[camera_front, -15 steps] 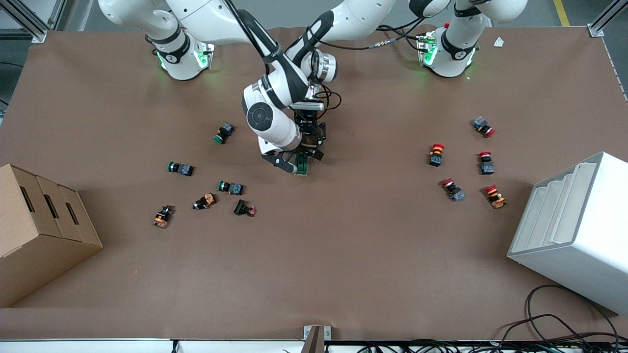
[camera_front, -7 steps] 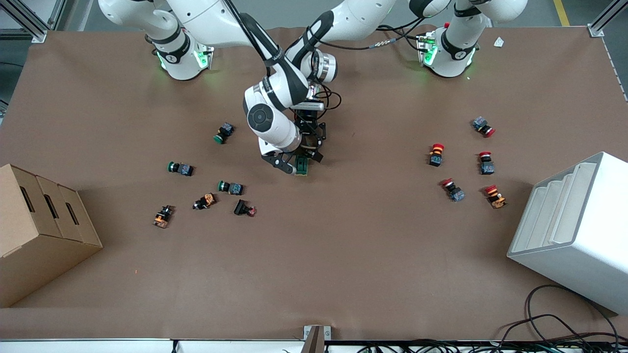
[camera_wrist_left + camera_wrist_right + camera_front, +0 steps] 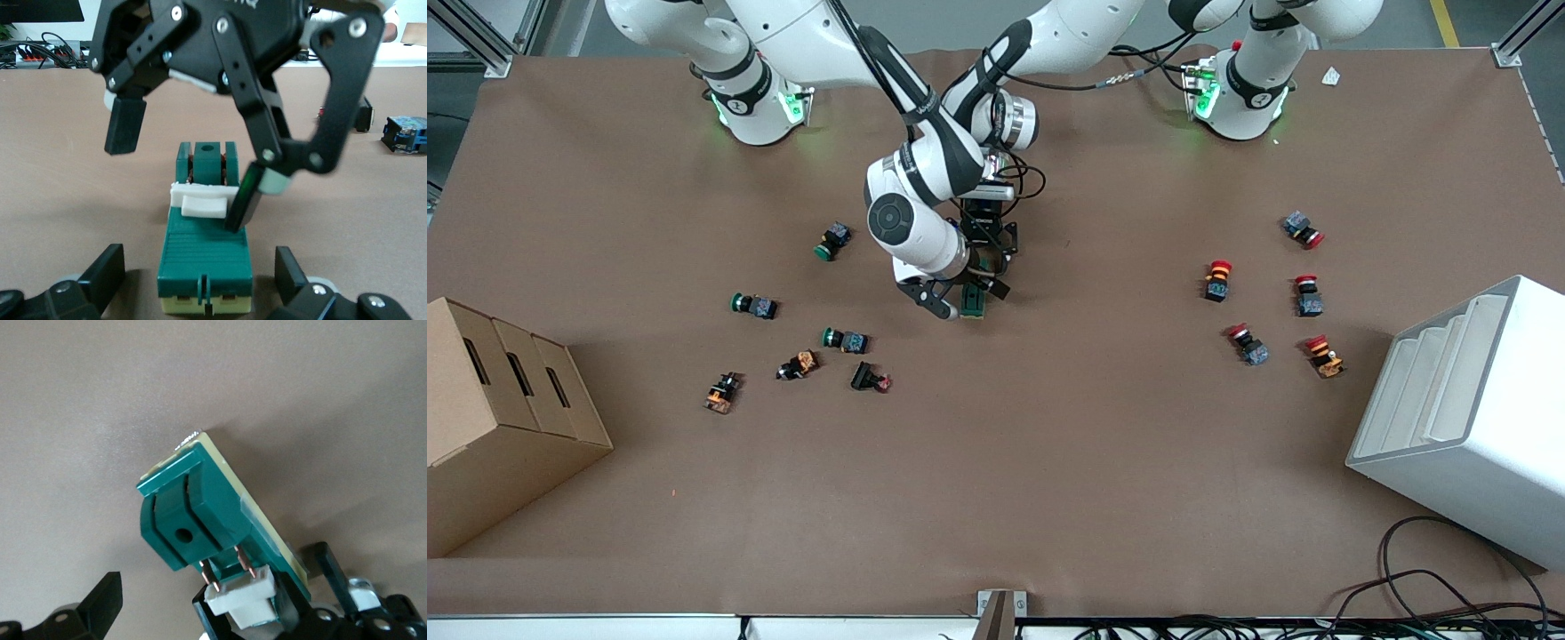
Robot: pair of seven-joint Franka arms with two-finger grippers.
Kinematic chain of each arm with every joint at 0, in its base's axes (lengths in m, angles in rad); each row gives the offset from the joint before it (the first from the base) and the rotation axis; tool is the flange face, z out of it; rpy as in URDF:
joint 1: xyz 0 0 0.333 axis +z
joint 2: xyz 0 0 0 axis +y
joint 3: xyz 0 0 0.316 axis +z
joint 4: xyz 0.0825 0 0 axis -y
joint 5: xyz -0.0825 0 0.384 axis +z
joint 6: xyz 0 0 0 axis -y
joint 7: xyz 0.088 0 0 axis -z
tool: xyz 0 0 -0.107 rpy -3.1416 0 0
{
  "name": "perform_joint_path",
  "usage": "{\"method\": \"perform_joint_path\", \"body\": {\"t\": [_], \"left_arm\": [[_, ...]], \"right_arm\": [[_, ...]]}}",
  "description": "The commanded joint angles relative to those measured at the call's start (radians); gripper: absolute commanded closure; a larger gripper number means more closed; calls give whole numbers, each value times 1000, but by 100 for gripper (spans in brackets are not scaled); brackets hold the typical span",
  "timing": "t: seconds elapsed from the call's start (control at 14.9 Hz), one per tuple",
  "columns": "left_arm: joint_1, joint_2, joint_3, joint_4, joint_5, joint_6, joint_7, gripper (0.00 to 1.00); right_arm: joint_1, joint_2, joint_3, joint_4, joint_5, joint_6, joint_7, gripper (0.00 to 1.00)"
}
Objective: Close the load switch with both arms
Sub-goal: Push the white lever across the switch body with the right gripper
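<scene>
At the middle of the brown table [image 3: 1049, 462], both white arms meet over the load switch [image 3: 975, 302], a small dark-green block with a cream toggle [image 3: 203, 202]. The switch lies flat on the table, roughly midway between the scattered green-capped buttons [image 3: 752, 305] toward the right arm's end and the red-capped buttons [image 3: 1217, 279] toward the left arm's end.

The right gripper [image 3: 947, 300] hangs over the switch with its fingers spread wide apart. In the left wrist view, one of its fingertips [image 3: 241, 203] touches the end of the cream toggle, while the other finger [image 3: 125, 125] hangs in the air to one side of the block.

The left gripper [image 3: 985, 271] is low at the switch's end. Its fingers are parted, one on each side of the green body, and appear not to touch it (contact itself is hard to confirm).

Compared with a second ago, the right arm's wrist has shifted slightly away from the robot bases, moving its gripper a little over the switch, which has barely moved. This likely means the toggle is being pushed or has just been flipped; whether it is fully closed cannot be told.
</scene>
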Motion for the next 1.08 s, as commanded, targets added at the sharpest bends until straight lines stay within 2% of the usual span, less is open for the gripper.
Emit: {"method": "perform_joint_path", "body": {"t": [0.0, 0.27, 1.01], "left_arm": [[-18, 51, -7, 2, -2, 30, -49, 1], [-21, 53, -8, 2, -2, 30, -50, 1], [-23, 51, -7, 2, -2, 30, -49, 1]], "right_arm": [[-40, -1, 3, 75, 31, -66, 3, 0], [-66, -2, 1, 109, 31, -106, 3, 0], [-74, 13, -1, 147, 29, -92, 8, 0]]}}
